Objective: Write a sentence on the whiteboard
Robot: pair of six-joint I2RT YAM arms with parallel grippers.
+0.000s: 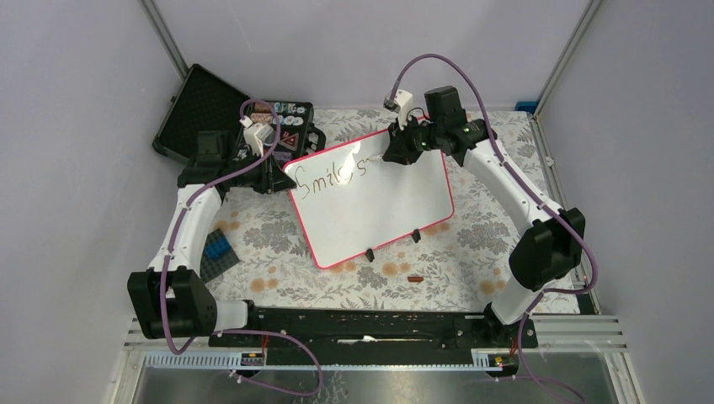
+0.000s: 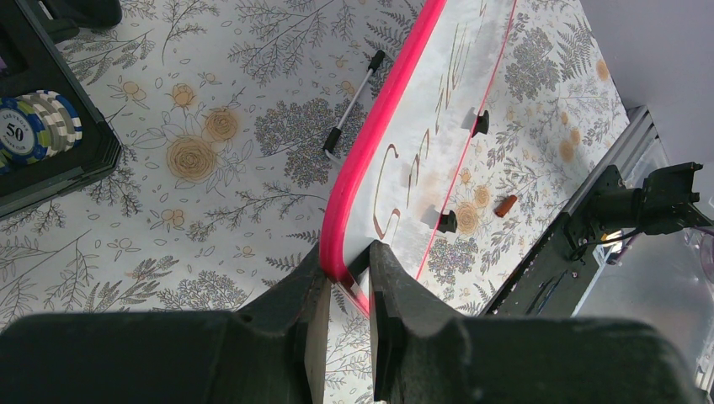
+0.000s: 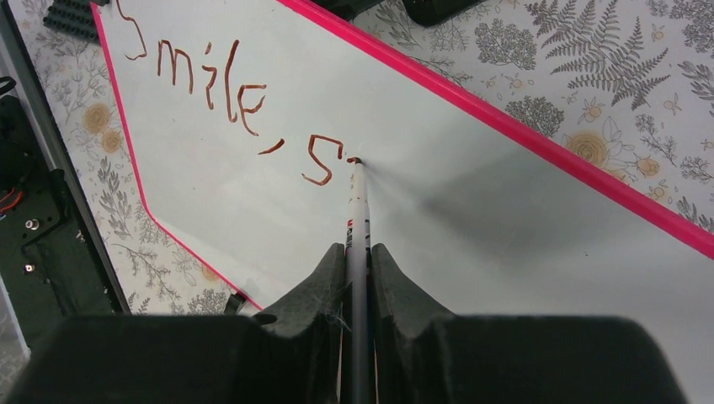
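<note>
Two hands on one whiteboard point(image 1: 379, 210), askew on the desk point(image 1: 278, 240), left hand point(image 2: 347, 286) pinching its pink rim at a corner, right hand point(image 3: 359, 252) clamped on a marker point(image 3: 359, 202), tip touching the board just past the sentence point(image 3: 227, 93), reading "Smile, s"

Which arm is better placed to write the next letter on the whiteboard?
Right: the right gripper holds the marker, its tip on the whiteboard just past the unfinished sentence. The left gripper is clamped on the board's edge.
</note>
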